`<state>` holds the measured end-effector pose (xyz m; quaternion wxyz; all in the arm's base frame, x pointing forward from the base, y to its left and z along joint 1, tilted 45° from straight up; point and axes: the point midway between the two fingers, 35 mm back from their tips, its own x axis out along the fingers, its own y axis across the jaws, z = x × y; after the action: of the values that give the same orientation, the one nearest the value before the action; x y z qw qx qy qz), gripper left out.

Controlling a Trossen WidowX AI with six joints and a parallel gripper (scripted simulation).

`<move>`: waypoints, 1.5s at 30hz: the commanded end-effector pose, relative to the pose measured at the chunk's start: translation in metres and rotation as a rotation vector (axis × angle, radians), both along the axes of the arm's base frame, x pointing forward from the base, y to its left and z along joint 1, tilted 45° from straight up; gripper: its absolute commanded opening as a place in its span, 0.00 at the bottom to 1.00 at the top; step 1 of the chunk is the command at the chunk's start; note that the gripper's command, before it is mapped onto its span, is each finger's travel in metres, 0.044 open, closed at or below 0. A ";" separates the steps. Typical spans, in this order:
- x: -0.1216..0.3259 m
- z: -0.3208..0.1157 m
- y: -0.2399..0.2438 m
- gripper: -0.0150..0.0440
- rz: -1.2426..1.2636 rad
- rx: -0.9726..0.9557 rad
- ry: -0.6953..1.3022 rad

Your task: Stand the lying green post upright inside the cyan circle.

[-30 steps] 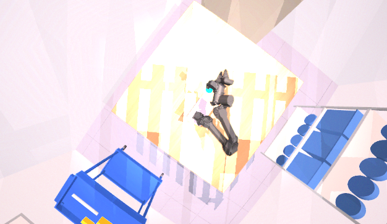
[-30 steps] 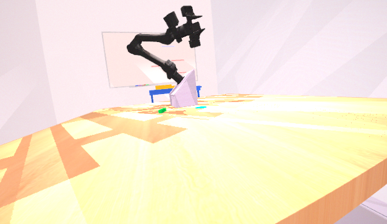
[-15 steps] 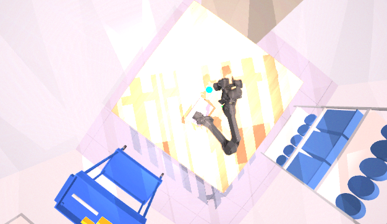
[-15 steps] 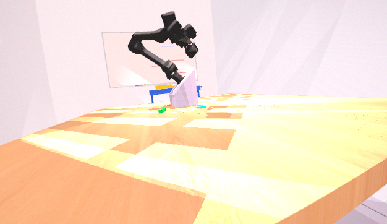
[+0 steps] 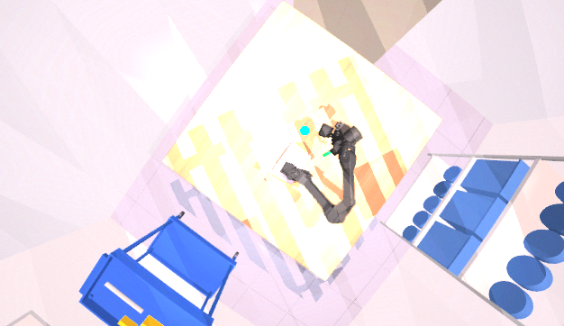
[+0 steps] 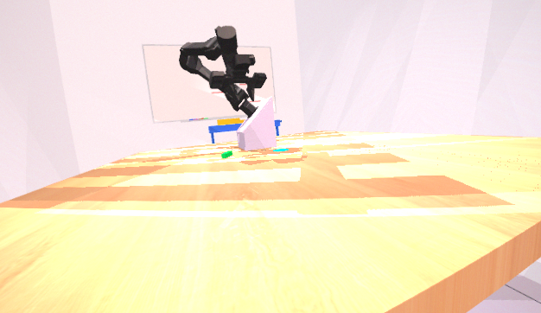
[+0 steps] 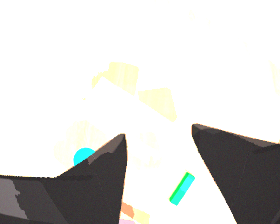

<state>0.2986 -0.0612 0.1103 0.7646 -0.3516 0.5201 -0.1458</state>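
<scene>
The green post (image 5: pixel 327 154) (image 6: pixel 226 154) (image 7: pixel 182 189) lies on its side on the table, outside the cyan circle. The flat cyan circle (image 5: pixel 304 131) (image 6: pixel 281 150) (image 7: pixel 84 156) lies on the table beyond the left finger in the wrist view, which covers part of it. My gripper (image 6: pixel 244 99) (image 7: pixel 159 131) points down, high above the table. Its fingers are partly open with nothing between them. In the wrist view the post shows below the gap between the fingertips, nearer the right finger. In the top view the arm covers the area just beside the post.
A pale wedge-shaped block (image 6: pixel 261 131) stands at the arm's base, near the circle. The wooden table (image 6: pixel 471 272) has strong sunlight and shadow patches. Blue shelving (image 5: pixel 477 207) and a blue cart (image 5: pixel 135 279) stand off the table.
</scene>
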 end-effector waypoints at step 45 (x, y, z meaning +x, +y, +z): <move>-0.082 -0.066 -0.168 0.38 -0.823 0.044 -0.141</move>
<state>0.2174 -0.2286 0.0479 0.6843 -0.0867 0.5635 -0.4546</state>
